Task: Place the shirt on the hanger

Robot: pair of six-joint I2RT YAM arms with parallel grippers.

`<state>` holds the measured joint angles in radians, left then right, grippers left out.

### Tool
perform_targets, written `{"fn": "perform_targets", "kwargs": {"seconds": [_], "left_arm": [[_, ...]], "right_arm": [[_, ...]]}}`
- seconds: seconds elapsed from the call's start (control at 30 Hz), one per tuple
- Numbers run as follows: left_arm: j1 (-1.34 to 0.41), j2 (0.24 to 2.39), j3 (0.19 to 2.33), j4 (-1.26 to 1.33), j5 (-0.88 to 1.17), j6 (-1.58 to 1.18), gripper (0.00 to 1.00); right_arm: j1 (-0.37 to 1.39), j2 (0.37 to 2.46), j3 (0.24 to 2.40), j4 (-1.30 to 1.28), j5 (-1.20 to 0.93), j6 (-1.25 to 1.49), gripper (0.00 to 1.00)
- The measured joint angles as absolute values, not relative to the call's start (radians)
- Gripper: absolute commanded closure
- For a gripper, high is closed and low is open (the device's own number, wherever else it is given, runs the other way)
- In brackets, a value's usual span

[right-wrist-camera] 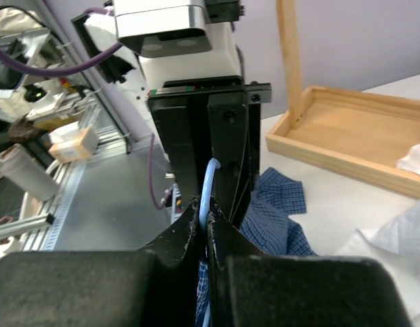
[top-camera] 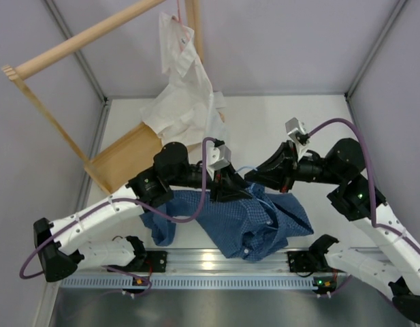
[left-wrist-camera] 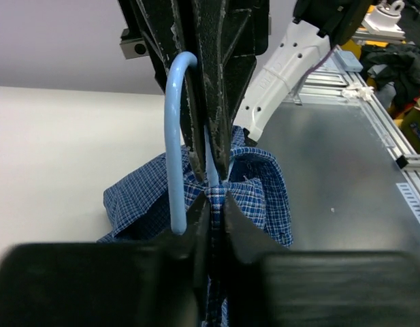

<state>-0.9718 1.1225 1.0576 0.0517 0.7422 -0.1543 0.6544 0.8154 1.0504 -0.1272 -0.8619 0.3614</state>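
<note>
The dark blue checked shirt (top-camera: 250,221) hangs bunched above the table near the front edge, between the arms. Both grippers meet just above its far edge. My left gripper (top-camera: 238,187) is slightly open around a fold of the shirt (left-wrist-camera: 264,184); checked cloth shows between its jaws (left-wrist-camera: 217,201). The light-blue wire hanger (left-wrist-camera: 171,136) stands with its hook up, right next to that gripper. My right gripper (top-camera: 254,178) faces the left one and is shut on the hanger's wire (right-wrist-camera: 210,178) below the hook. The shirt (right-wrist-camera: 278,204) hangs under it. The rest of the hanger is hidden in the cloth.
A wooden rack with a tray base (top-camera: 124,160) and a slanted rail (top-camera: 80,41) stands at the back left. A white shirt (top-camera: 182,88) hangs from it and spills onto the table. The tray also shows in the right wrist view (right-wrist-camera: 352,136). A metal rail (top-camera: 216,262) runs along the front edge.
</note>
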Motion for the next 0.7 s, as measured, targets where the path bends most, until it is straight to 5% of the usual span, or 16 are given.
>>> {"fn": "perform_targets", "kwargs": {"seconds": [0.07,0.3,0.5,0.7], "left_arm": [[-0.972,1.117,1.058,0.045,0.709,-0.148,0.03],[-0.976,0.982,1.076,-0.059,0.313,-0.152,0.02],[-0.976,0.631,0.967,-0.134,-0.209,-0.193,0.02],[-0.975,0.421,0.789,-0.208,-0.414,-0.305,0.02]], "right_arm": [[0.656,0.796,1.038,-0.129,-0.82,0.352,1.0],[0.658,0.715,1.021,-0.174,-0.634,0.317,1.0],[0.659,0.682,1.085,-0.315,-0.413,0.291,1.0],[0.659,0.692,1.204,-0.427,-0.274,0.271,1.0]]}}
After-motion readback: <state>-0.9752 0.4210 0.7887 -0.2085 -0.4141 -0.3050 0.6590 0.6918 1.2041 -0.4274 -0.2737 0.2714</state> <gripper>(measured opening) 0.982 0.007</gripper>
